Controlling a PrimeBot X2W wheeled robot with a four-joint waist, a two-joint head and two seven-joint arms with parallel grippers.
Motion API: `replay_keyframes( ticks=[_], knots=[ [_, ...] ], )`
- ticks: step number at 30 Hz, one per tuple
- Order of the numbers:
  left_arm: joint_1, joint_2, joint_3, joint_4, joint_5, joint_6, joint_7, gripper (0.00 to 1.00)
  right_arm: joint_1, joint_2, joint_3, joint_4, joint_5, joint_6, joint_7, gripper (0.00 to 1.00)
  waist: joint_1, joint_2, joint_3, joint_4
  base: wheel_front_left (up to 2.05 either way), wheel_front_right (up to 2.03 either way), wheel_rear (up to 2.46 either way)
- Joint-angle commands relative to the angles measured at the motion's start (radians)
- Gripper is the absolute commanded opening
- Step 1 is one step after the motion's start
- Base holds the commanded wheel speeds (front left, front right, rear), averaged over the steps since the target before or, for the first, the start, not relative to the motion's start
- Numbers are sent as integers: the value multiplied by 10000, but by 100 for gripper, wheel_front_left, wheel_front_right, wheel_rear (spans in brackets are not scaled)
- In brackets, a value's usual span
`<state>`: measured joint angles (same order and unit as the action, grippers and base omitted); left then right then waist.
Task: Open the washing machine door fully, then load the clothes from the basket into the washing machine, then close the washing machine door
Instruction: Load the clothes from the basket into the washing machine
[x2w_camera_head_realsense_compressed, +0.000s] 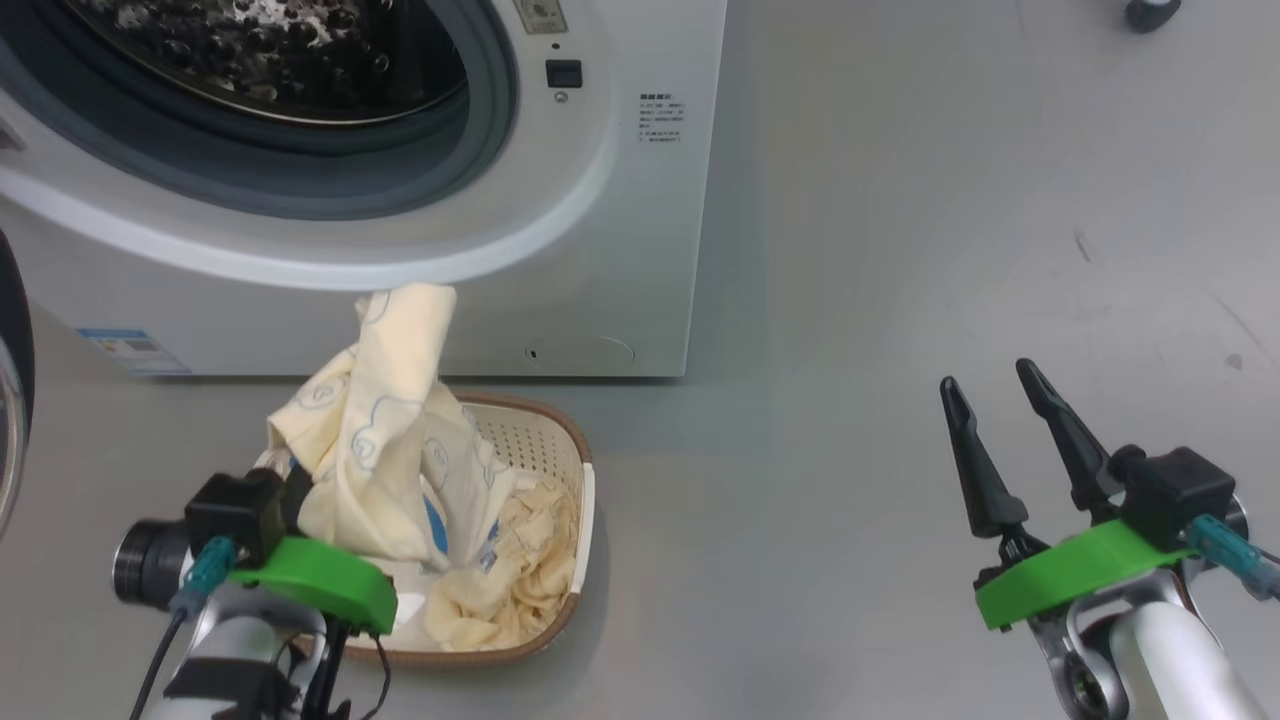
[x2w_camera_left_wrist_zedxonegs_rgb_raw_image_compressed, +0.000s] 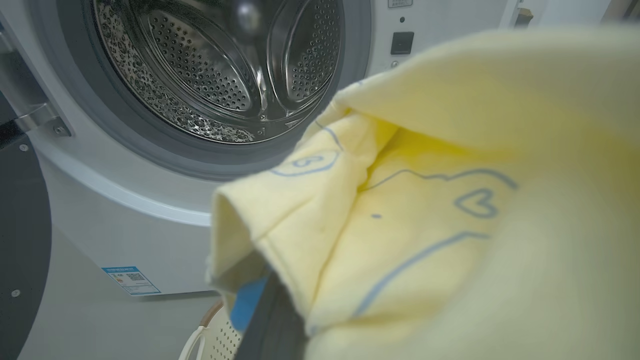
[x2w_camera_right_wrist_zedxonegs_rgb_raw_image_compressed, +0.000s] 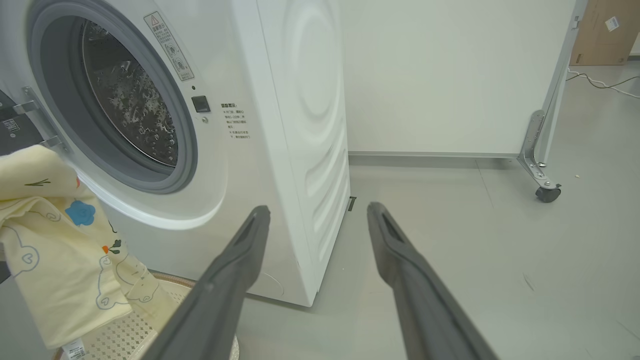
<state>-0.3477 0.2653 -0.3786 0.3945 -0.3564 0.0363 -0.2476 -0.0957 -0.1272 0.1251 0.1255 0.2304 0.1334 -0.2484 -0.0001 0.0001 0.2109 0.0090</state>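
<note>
Loosely, a pale yellow garment from the clothes (x2w_camera_head_realsense_compressed: 380, 430) drapes over the left gripper (x2w_camera_left_wrist_zedxonegs_rgb_raw_image_compressed: 272, 322), fingers clamped on a bunched fold, above the basket (x2w_camera_head_realsense_compressed: 540, 408); likely light, limp, best pinched mid-bunch; right gripper (x2w_camera_head_realsense_compressed: 987, 380) fingers spread, empty.

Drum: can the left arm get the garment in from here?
Probably yes. The door is swung aside, the drum is unblocked, and the left gripper holds the garment over the basket, just before the opening. Nothing sits between.
</note>
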Motion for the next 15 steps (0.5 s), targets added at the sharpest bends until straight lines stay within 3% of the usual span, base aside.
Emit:
replay_keyframes(
  ticks=[1,15],
  knots=[
    [15,242,591,-505,120,45,-140,0,44,-59,119,-335,88,-27,-122,100,1,-1,-250,54,0,0,0],
    [1867,-602,1901,-1458,495,-278,-141,0,629,117,6,-376,129,-27,-132,100,1,-1,-1147,126,0,0,0]
  ],
)
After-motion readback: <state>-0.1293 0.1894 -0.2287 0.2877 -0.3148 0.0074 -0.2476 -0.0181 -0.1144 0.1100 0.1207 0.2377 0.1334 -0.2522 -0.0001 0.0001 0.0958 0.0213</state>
